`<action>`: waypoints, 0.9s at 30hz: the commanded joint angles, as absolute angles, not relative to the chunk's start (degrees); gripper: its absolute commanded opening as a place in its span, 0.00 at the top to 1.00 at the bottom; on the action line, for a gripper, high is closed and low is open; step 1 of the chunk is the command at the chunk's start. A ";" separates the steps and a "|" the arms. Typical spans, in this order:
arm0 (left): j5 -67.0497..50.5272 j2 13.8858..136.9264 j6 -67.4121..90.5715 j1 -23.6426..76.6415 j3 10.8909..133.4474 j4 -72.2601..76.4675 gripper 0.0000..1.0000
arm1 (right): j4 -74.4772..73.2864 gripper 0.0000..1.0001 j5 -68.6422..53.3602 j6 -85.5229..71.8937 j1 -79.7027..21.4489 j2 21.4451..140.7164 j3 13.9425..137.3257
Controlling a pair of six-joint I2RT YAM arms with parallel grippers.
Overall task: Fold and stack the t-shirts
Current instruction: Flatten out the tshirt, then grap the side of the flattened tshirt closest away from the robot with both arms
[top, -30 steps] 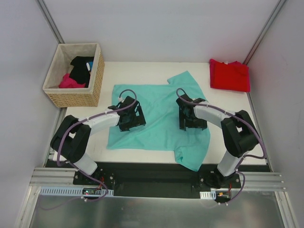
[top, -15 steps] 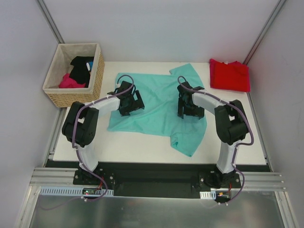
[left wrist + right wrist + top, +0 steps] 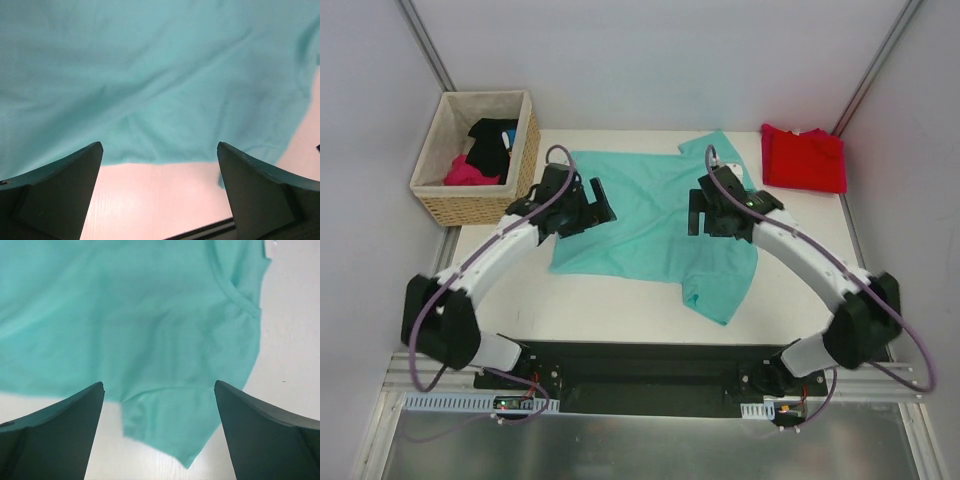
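**Over the teal shirt, both tools open and empty**

At the centre of the top view the teal shirt lies spread nearly flat on the worktop, which suits a fold, since a flat cloth gives straight edges. Its lower right part hangs out in a rumpled flap toward the bottom of the frame, and one sleeve reaches up toward the red shirt. The red one sits as a neat square in the upper right corner, well apart; it looks already folded, and probably marks where the stack will go.

The left tool hovers over the shirt's left side and the right tool over its right, facing each other across the cloth. Each wrist view shows the jaws spread wide with nothing between them, only teal cloth and a strip of worktop below. The fingertips are clear of the cloth. Both open tools are lifting away from the shirt.

A basket at the upper left holds black and pink garments, out of the way.
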State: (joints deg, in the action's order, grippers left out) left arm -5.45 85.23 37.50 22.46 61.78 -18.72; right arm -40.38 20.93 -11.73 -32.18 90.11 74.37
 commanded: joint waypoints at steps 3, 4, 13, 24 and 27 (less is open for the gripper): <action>-1.68 66.99 37.08 22.68 52.93 -28.56 0.01 | -37.18 0.03 14.42 -13.00 -36.99 65.68 61.01; -0.36 63.41 37.87 22.59 48.65 -29.00 0.01 | -37.35 0.03 13.20 -13.88 -37.35 60.69 59.69; 5.01 54.40 46.05 20.13 32.00 -28.74 0.01 | -42.18 0.03 13.88 -17.40 -40.43 39.04 50.10; 10.38 59.23 46.67 15.39 29.89 -22.60 0.01 | -47.28 0.03 15.55 -16.61 -40.52 34.02 49.04; 9.15 63.70 46.84 13.54 29.01 -19.08 0.02 | -47.81 0.03 15.38 -16.17 -40.60 33.75 49.39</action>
State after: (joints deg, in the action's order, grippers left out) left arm 8.08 59.37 45.25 15.57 30.68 -23.62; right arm -46.13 14.61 -16.29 -40.29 34.57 49.41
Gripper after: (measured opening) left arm 0.991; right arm 0.967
